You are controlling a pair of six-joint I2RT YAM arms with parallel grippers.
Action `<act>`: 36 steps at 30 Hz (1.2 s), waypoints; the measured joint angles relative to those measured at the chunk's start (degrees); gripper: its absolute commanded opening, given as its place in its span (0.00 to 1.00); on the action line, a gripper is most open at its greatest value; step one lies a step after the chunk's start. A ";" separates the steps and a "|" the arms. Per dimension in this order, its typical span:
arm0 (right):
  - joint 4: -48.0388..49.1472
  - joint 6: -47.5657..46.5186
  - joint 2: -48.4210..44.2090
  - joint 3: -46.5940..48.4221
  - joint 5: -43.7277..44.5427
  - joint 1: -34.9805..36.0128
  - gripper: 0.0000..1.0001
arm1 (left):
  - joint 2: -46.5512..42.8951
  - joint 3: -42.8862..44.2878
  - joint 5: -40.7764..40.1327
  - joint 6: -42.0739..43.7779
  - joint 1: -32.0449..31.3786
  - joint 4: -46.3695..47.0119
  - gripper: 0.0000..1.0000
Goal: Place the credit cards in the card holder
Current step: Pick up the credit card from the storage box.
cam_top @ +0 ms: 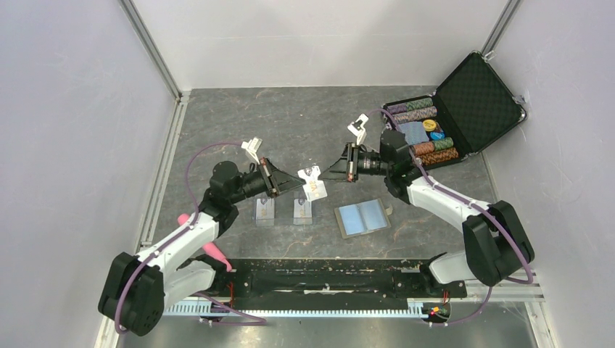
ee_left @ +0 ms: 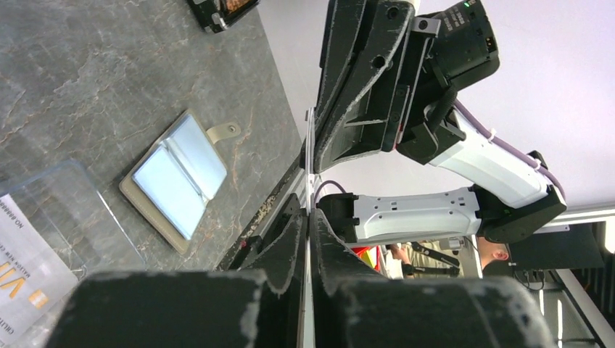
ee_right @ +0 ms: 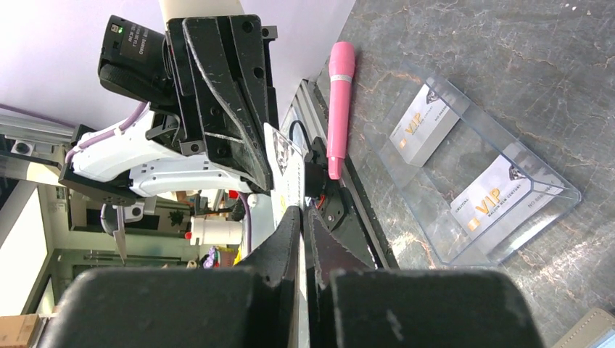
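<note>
- Left gripper (cam_top: 292, 183): pinches one edge of a credit card (cam_top: 313, 185), held above the table (cam_top: 290, 123).
- Right gripper (cam_top: 330, 172): clamps the opposite edge.
- Card holder (cam_top: 362, 217): lies open nearby.

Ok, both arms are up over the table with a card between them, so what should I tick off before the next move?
1. Left gripper shut on the credit card: ok.
2. Right gripper shut on the same card: ok.
3. Card lifted off the table: ok, the wrist views show it in the air.
4. Card holder lying open, pale blue pockets up: ok.
5. Nothing resting on the card holder: ok.
6. Two VIP cards out of the clear cases: not ok, both lie inside.
</note>
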 measured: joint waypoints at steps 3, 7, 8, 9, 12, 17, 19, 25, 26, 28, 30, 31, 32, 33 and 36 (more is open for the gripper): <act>0.87 0.63 0.00 -0.39 -0.35 -0.39 0.00 | 1.27 -0.04 1.38 -1.07 0.11 2.80 0.02; 2.80 1.68 -0.02 -1.11 -1.05 -0.81 0.00 | 2.40 -0.20 2.64 -2.47 0.26 5.77 0.07; 3.37 2.01 -0.02 -1.36 -1.16 -0.87 0.00 | 2.49 -0.22 2.86 -2.69 0.31 6.10 0.07; 3.80 2.34 -0.02 -1.53 -1.29 -0.94 0.00 | 2.54 -0.22 2.97 -2.91 0.33 6.47 0.05; 5.35 3.30 -0.02 -2.01 -1.62 -1.18 0.00 | 2.54 -0.28 3.58 -3.19 0.42 7.28 0.02; 6.56 3.85 -0.02 -2.14 -2.38 -1.40 0.00 | 2.56 -0.96 4.07 -3.65 0.79 8.72 0.02; 6.73 4.00 -0.07 -2.23 -2.45 -1.42 0.00 | 2.54 -1.20 4.09 -3.82 0.98 9.20 0.02; 7.48 4.59 -0.15 -2.73 -2.60 -1.22 0.00 | 1.77 -1.90 4.39 -4.02 1.97 8.07 0.02; 7.48 4.63 -0.15 -2.78 -2.62 -1.09 0.00 | 1.38 -1.90 4.39 -3.74 2.03 7.13 0.02; 7.43 4.61 -0.15 -2.89 -2.64 -0.81 0.00 | -0.59 -1.44 4.11 -2.01 2.08 1.75 0.02; 7.32 4.59 -0.15 -3.15 -2.67 -0.66 0.00 | -1.90 -0.42 3.76 0.02 2.14 -2.62 0.02; 7.04 4.52 -0.15 -3.26 -2.67 -0.70 0.00 | -2.49 0.28 3.58 1.27 2.25 -4.98 0.02; 6.71 4.44 -0.15 -3.30 -2.56 -0.90 0.00 | -3.26 1.09 3.23 2.78 2.49 -7.78 0.02; 6.45 4.37 -0.15 -3.30 -2.56 -1.25 0.00 | -3.93 1.66 2.58 4.07 2.89 -10.08 0.02; 5.79 3.82 -0.15 -3.30 -2.36 -2.12 0.00 | -4.96 2.36 1.70 6.86 3.58 -15.19 0.02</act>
